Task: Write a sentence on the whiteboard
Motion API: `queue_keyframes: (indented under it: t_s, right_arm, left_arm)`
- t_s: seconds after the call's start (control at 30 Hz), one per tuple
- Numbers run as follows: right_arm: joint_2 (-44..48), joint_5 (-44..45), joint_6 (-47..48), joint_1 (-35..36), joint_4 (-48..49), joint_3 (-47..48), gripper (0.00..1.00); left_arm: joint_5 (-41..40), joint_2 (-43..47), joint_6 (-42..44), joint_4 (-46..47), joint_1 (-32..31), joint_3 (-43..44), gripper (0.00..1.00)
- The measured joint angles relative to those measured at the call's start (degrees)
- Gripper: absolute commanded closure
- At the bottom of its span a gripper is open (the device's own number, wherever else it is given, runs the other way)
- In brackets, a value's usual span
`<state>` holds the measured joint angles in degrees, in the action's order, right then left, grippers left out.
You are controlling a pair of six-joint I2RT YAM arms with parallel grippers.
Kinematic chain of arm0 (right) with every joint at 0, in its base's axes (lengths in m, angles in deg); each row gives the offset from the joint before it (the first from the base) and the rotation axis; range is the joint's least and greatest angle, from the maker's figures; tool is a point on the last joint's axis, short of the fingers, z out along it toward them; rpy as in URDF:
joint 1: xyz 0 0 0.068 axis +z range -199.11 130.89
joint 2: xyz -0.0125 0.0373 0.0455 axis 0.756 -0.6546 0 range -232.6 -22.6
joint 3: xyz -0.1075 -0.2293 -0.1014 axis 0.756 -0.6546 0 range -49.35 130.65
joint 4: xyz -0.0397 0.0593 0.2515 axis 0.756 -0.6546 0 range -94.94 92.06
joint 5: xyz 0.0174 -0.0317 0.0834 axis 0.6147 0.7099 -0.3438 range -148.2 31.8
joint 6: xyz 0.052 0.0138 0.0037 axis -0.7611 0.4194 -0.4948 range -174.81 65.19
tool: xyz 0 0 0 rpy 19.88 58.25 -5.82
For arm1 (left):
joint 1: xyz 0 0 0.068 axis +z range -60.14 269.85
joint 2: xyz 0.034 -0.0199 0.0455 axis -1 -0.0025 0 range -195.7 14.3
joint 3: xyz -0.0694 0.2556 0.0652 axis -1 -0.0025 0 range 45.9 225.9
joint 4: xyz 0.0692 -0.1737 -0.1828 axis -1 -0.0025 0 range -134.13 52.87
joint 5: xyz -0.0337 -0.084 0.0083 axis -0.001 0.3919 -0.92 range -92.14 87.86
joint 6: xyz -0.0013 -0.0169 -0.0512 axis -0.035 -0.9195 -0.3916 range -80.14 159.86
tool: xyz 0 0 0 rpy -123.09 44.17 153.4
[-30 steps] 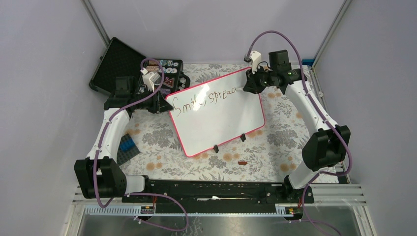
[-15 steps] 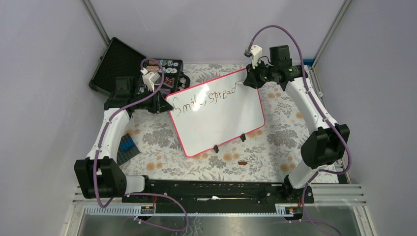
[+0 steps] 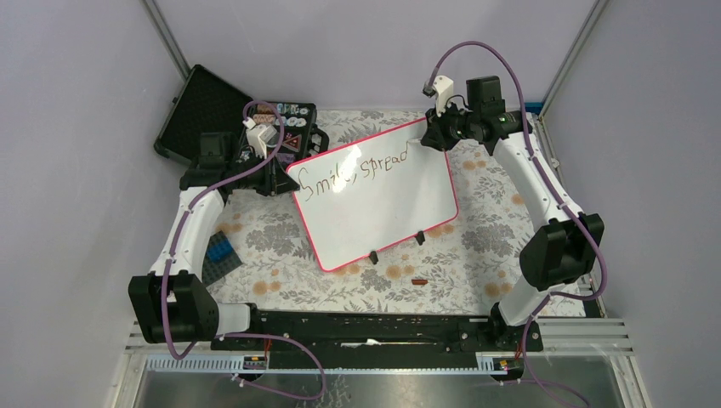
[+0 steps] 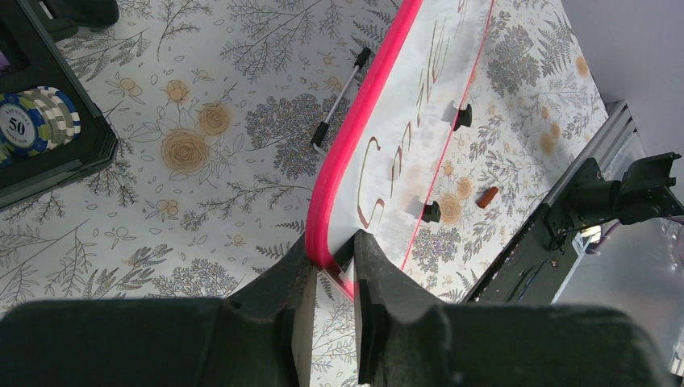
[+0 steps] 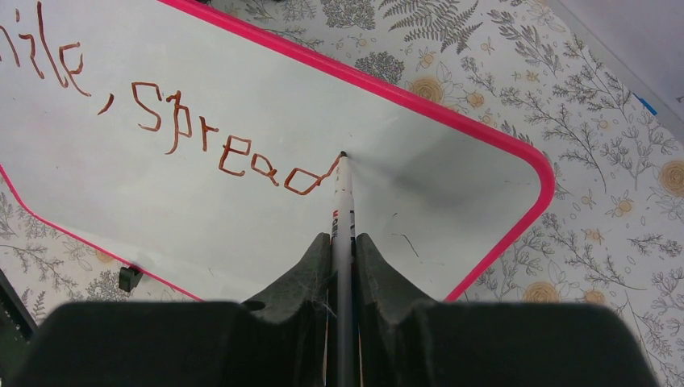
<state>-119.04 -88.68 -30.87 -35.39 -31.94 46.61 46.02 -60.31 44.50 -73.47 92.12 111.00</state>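
Whiteboard (image 4: 411, 121) rim sits pinched between the left jaws.

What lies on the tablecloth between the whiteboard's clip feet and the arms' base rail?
A small reddish-brown piece, perhaps a marker cap, lies between the whiteboard and the base rail. The top view shows it best.
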Motion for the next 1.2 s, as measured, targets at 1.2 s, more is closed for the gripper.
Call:
queue_keyframes:
  t_s: [1.2]
  right_arm:
    - [2.47, -0.61, 0.42, -0.17, 0.04, -6.99, 1.0]
  left_arm:
    - [-0.02, 0.0, -0.02, 0.02, 0.0, 0.0, 1.0]
